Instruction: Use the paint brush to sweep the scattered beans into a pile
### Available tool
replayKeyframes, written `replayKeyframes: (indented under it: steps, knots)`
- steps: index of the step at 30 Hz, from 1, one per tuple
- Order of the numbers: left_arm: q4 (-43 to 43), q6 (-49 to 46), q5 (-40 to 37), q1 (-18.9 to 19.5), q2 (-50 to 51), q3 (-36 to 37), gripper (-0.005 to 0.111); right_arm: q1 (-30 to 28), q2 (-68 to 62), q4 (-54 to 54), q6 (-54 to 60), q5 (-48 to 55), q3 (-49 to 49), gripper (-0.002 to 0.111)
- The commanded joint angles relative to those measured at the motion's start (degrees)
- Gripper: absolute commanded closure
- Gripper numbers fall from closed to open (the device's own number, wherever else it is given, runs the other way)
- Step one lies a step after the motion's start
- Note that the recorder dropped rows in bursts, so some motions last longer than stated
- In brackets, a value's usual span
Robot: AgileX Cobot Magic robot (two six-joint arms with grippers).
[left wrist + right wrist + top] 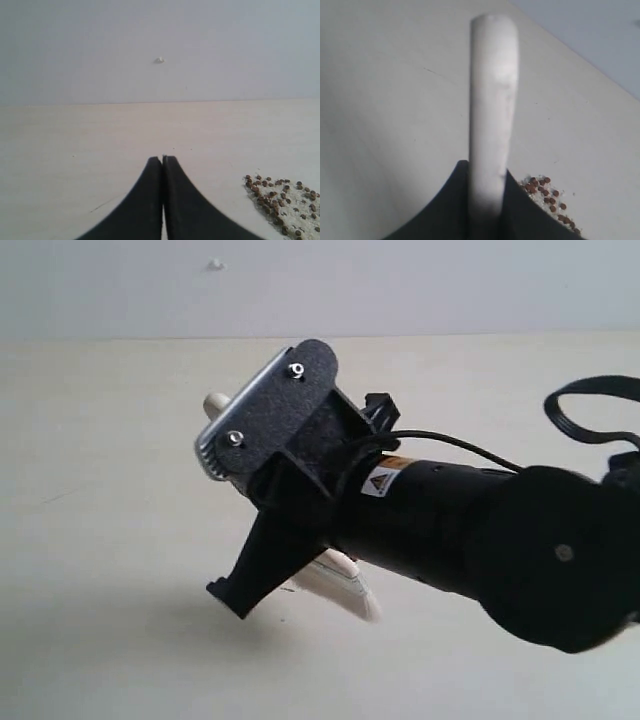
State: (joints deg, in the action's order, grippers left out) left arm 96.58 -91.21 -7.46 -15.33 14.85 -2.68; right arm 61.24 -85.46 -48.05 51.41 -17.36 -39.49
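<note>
My right gripper [487, 170] is shut on the paint brush [492, 100]. From between the dark fingers the brush runs forward as a pale, edge-on bar with a rounded end. The beans [545, 192], small reddish-brown ones mixed with whitish crumbs, lie bunched on the table just beside the right finger. In the exterior view the right arm fills the middle and hides the beans. Its gripper [235, 595] points down-left, with a pale part of the brush [345, 590] showing behind it. My left gripper [163, 159] is shut and holds nothing, and the beans [280, 205] lie off to one side of it.
The pale table [100, 540] ends at a grey wall [450, 280] that carries a lone white speck [215, 264]. A black cable [580, 405] loops above the right arm. A thin dark scratch [102, 204] marks the table near the left gripper.
</note>
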Motion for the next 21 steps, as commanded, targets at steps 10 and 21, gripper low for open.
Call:
replayKeyframes:
  steps: [10,21]
  knots:
    - [-0.24,-0.05,0.17,-0.09,-0.27,0.13,0.107,0.05,10.81,13.31,-0.59,-5.04,10.44,0.108]
    - [-0.24,-0.05,0.17,-0.09,-0.27,0.13,0.107,-8.42,11.80,10.57,-3.69,-5.12,12.31,0.108]
